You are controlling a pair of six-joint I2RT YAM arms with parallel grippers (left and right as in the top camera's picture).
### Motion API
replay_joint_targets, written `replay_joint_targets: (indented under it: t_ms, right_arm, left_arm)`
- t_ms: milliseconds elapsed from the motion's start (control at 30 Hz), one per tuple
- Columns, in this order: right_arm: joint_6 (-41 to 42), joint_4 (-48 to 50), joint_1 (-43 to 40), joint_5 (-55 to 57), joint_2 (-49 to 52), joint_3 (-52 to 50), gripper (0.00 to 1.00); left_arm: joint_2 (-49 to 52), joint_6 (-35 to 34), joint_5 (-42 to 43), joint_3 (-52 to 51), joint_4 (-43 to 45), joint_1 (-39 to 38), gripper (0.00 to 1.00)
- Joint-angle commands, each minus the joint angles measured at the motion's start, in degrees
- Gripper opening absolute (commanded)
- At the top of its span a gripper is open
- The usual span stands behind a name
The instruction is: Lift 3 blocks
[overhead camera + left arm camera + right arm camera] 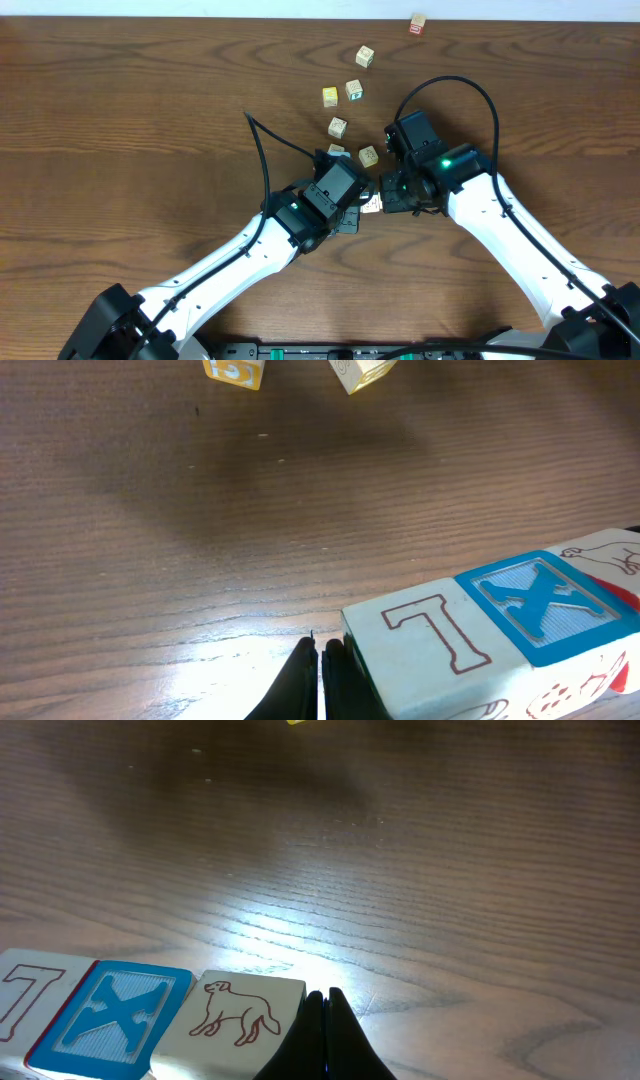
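The left end effector (318,650) and right end effector (325,1002), both clenched empty, press the blocks (130,1015) endwise from 9 and 3 o'clock. Raise both together, level, squeezing evenly, lest the middle one slip.

both arms are reaching in toward the middle of the overhead view. the left arm (220,265) comes up diagonally from the bottom left, a white link ending in the black wrist. the right arm (520,235) mirrors it from the bottom right. each wrist has a little green light on, and the two wrists sit close, tips facing each other. the left gripper (318,660) is closed, its dark fingers together with a hairline slit between them. the right gripper (322,1010) is the same, pinched to a point.
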Motion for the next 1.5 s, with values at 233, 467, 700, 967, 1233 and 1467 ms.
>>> replay_joint_targets:
  t_ms: [233, 467, 700, 967, 1233, 1467]
  right_arm:
    - [0.76, 1.86, 1.57, -18.16, 0.87, 0.83, 0.01]
    - [0.74, 1.86, 1.51, -18.86, 0.87, 0.83, 0.01]
    - [0.76, 1.95, 1.62, -19.02, 0.92, 0.83, 0.01]
    - [0.74, 1.95, 1.62, -18.91, 0.96, 0.83, 0.01]
    - [0.79, 2.36, 1.66, -18.82, 3.26, 0.81, 0.01]
    - [0.76, 3.06, 1.57, -18.78, 4.57, 0.81, 0.01]
  left_arm:
    - [-0.5, -3.23, 10.45, 4.07, 5.11, -2.4, 0.07]
    - [-0.42, -3.65, 10.47, 4.07, 5.42, -2.43, 0.07]
    - [1.7, -3.65, 12.04, 4.07, 6.1, -2.43, 0.07]
    - [3.67, -3.61, 13.7, 4.07, 8.07, -2.43, 0.07]
    - [3.67, -3.63, 13.68, 4.07, 8.04, -2.43, 0.07]
    - [3.89, -3.61, 12.55, 4.07, 8.02, -2.43, 0.07]
